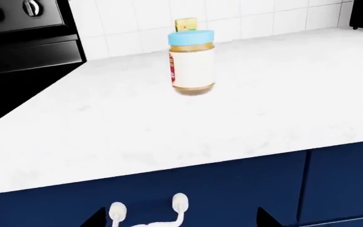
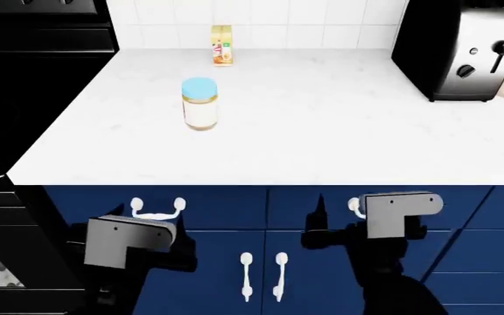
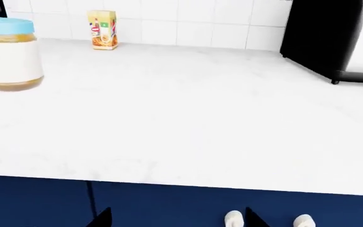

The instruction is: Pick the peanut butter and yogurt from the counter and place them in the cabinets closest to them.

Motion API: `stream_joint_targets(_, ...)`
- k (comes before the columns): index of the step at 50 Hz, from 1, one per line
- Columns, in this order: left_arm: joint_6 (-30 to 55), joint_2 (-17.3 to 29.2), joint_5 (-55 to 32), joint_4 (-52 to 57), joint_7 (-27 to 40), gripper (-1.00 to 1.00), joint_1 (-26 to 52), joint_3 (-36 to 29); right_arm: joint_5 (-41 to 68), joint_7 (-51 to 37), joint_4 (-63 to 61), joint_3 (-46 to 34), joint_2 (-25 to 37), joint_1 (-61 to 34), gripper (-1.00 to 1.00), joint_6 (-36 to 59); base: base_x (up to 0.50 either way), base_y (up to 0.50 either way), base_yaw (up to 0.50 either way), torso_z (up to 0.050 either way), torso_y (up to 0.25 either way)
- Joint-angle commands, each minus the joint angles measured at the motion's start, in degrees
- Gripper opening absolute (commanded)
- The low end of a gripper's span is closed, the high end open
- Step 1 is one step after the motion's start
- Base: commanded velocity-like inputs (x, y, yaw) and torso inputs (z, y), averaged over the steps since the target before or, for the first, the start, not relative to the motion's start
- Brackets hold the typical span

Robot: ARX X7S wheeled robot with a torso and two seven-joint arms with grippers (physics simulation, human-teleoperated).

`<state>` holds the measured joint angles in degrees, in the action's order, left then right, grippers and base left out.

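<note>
The peanut butter (image 2: 199, 105) stands upright on the white counter (image 2: 322, 131), lid on. It is a clear jar of pale paste with a light-blue lid, well in front of the yellow carton (image 2: 221, 45).

Flat, even simulator light is filling all three views, no clear source showing. The white marble-look worktop (image 2: 322, 131) is rendering very bright, nearly washing out its grey veins. The clear blue-lidded peanut butter jar (image 2: 199, 104) is casting only a faint, soft shadow at its base. Black stove (image 2: 24, 79) is reading as mostly dark. Slight softness overall, no edge distortion.
</note>
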<state>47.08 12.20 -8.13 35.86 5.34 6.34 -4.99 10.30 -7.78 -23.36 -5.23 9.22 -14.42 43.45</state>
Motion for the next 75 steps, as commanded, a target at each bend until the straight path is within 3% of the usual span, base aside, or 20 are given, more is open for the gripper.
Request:
stream_joint_targets(1, 21.3, 3.4, -2.9, 12.1, -1.0, 1.0, 5.4, 1.4, 5.1, 1.0, -10.6, 1.0, 2.7, -9.8, 1.0, 23.9, 0.0, 0.0, 0.0, 0.0, 0.0)
stream_joint_targets(11, 38.8, 3.6, -8.6, 24.1, 0.6, 1.0, 12.4, 4.3, 10.2, 2.2, -23.0, 4.0, 3.5, -14.3, 1.0, 41.0, 0.0, 0.0, 0.0, 0.0, 0.0)
stream_joint_targets(15, 41.8, 9.0, -37.2, 24.1, 19.9, 1.0, 14.9, 10.3, 12.9, 2.2, -26.2, 5.1, 3.7, -15.6, 1.0, 46.4, 0.0, 0.0, 0.0, 0.0, 0.0)
stream_joint_targets(18, 42.8, 10.7, -48.2, 23.5, 27.5, 1.0, 16.1, 12.5, 20.9, -2.7, -25.7, 6.5, 5.4, -15.5, 1.0, 46.5, 0.0, 0.0, 0.0, 0.0, 0.0)
stream_joint_targets(26, 42.0, 15.5, -76.0, 21.5, 48.6, 1.0, 18.4, 11.7, 67.0, -33.1, -21.4, 12.1, 13.7, -16.9, 1.0, 46.3, 0.0, 0.0, 0.0, 0.0, 0.0)
stream_joint_targets(32, 36.8, 21.1, -92.9, 21.8, 65.7, 1.0, 20.9, 5.2, 87.6, -49.5, -23.0, 10.9, 19.1, -17.1, 1.0, 42.5, 0.0, 0.0, 0.0, 0.0, 0.0)
stream_joint_targets(35, 34.5, 22.7, -96.5, 22.8, 69.8, 1.0, 21.9, 3.6, 92.3, -54.3, -24.4, 9.2, 21.3, -16.8, 1.0, 40.3, 0.0, 0.0, 0.0, 0.0, 0.0)
stream_joint_targets(38, 34.2, 22.6, -98.2, 24.0, 71.5, 1.0, 21.6, 4.9, 95.5, -56.8, -26.3, 8.7, 22.8, -16.0, 1.0, 38.3, 0.0, 0.0, 0.0, 0.0, 0.0)
stream_joint_targets(43, 39.4, 18.7, -107.8, 24.0, 80.0, 1.0, 21.9, 9.8, 98.0, -57.5, -29.0, 10.0, 24.4, -13.9, 1.0, 36.4, 0.0, 0.0, 0.0, 0.0, 0.0)
stream_joint_targets(48, 42.7, 16.4, -111.2, 24.0, 82.4, 1.0, 20.4, 14.2, 100.5, -57.9, -31.0, 12.2, 26.0, -11.8, 1.0, 34.0, 0.0, 0.0, 0.0, 0.0, 0.0)
stream_joint_targets(59, 42.9, 16.5, -113.1, 24.1, 84.6, 1.0, 20.2, 14.8, 103.4, -57.9, -35.8, 17.6, 27.6, -7.6, 1.0, 31.9, 0.0, 0.0, 0.0, 0.0, 0.0)
stream_joint_targets(64, 42.9, 13.4, -113.3, 24.1, 84.6, 1.0, 17.4, 13.7, 108.9, -57.8, -36.5, 25.9, 21.0, -7.0, 1.0, 39.9, 0.0, 0.0, 0.0, 0.0, 0.0)
stream_joint_targets(69, 42.9, 11.2, -113.9, 24.1, 84.4, 1.0, 15.7, 13.5, 113.1, -57.6, -36.2, 29.2, 17.8, -6.6, 1.0, 43.3, 0.0, 0.0, 0.0, 0.0, 0.0)
stream_joint_targets(71, 42.9, 10.2, -113.9, 24.1, 83.6, 1.0, 14.9, 14.2, 113.4, -57.1, -36.0, 29.9, 17.0, -6.2, 1.0, 44.4, 0.0, 0.0, 0.0, 0.0, 0.0)
stream_joint_targets(75, 42.9, 8.6, -104.2, 24.1, 72.6, 1.0, 12.9, 15.3, 110.4, -52.7, -36.1, 31.6, 15.2, -4.8, 1.0, 46.3, 0.0, 0.0, 0.0, 0.0, 0.0)
